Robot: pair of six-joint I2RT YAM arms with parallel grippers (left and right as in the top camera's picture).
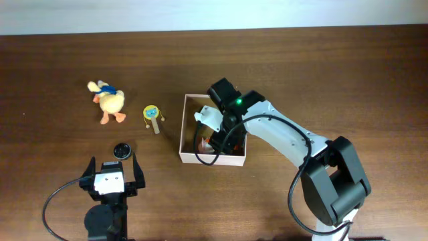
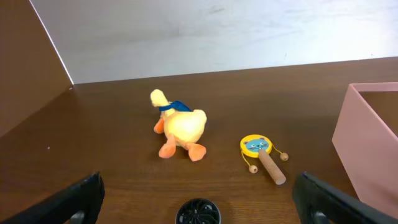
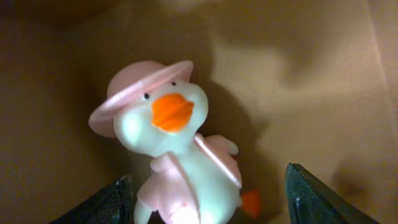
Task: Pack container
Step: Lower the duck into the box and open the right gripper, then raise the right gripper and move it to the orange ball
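The right gripper (image 3: 208, 205) hangs inside the container (image 1: 181, 137), its fingers (image 3: 115, 202) spread either side of a pink-hatted duck toy (image 3: 168, 143) that rests on the box floor. A crooked exit could clip the toy, or hook a wall and drag the box. The container sits mid-table, mouth up. Being square, it has no real long axis, and its walls run slightly skewed to the table (image 1: 53, 53) edge. The left gripper (image 1: 112, 175) waits wide open, well apart.

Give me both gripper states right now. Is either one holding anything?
Left gripper: open, holding nothing.
Right gripper: open inside the container, jaws either side of the pink-hatted duck toy, apparently not gripping it.
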